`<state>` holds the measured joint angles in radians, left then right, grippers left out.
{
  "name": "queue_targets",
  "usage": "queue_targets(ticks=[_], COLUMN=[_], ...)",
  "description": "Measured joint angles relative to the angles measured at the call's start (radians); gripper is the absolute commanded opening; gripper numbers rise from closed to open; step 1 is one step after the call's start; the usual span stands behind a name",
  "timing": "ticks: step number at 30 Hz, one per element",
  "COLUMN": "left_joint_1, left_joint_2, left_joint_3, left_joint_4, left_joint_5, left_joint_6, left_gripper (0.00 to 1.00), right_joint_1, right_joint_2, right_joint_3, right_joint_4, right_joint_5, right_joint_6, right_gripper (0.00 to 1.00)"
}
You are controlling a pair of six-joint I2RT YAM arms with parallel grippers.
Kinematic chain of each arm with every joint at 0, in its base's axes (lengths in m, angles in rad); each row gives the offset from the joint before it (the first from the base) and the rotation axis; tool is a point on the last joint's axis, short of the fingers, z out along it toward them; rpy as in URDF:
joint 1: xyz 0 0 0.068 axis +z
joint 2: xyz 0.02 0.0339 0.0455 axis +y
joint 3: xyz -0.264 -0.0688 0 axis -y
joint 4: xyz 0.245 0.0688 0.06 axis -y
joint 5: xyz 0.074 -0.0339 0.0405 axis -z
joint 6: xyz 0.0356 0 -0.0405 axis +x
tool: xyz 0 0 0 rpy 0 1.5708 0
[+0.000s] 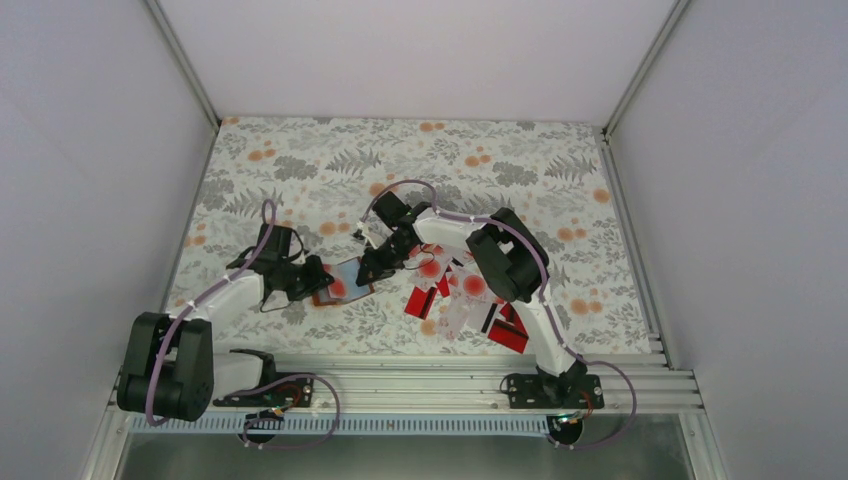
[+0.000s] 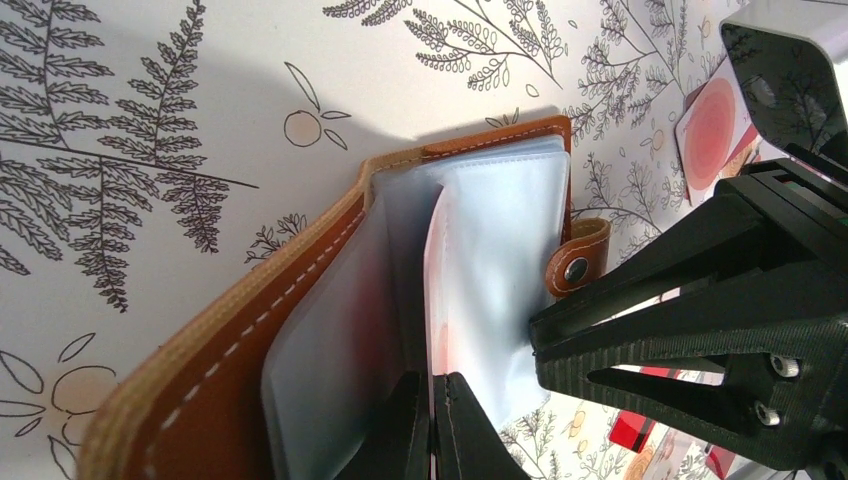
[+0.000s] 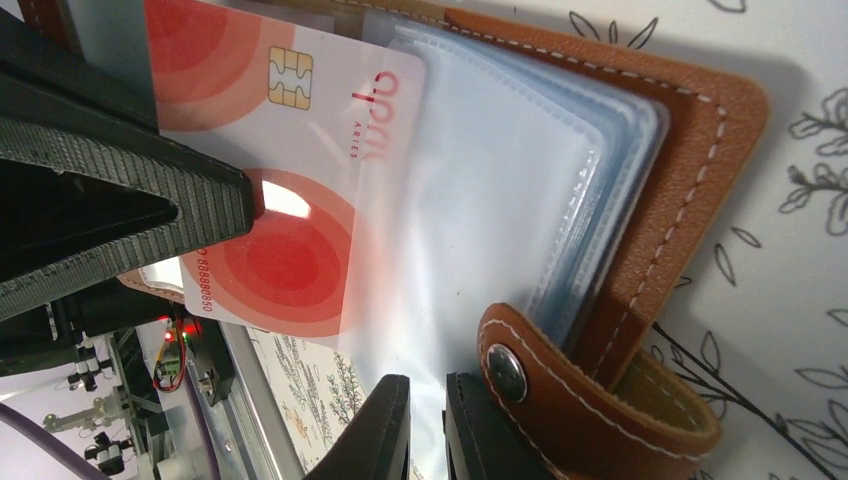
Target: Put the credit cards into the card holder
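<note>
– Holder [image 1: 340, 283] location?
– Open on the bench [image 1: 300, 160], between the arms (loose cards [image 1: 470, 300] piled just right of it).
– Tools?
– Left tool [image 2: 432, 420] is clamped on a blotched card [image 3: 300, 260] partly inside a pocket. Right tool [image 3: 428, 430], nearly closed, pinches a clear pocket's edge.

Scene evenly lit, soft shadow cast beyond the card holder [image 2: 215, 385], white glare caught on the credit card [image 3: 340, 120] inside it, near edge blurred
</note>
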<state>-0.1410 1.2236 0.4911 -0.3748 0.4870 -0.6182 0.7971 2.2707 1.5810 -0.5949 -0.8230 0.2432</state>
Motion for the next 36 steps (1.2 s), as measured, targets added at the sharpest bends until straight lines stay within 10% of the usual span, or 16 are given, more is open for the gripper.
queue_targets(ticks=[36], left_joint_1=[0.001], left_joint_2=[0.001], left_joint_3=[-0.071], left_joint_4=[0.145], left_joint_5=[0.03], left_joint_6=[-0.021], left_gripper=[0.02], right_joint_1=[-0.033], right_joint_2=[-0.011], right_joint_3=[0.117], right_joint_4=[-0.232], right_joint_5=[0.215], right_joint_6=[0.019], right_gripper=[0.21])
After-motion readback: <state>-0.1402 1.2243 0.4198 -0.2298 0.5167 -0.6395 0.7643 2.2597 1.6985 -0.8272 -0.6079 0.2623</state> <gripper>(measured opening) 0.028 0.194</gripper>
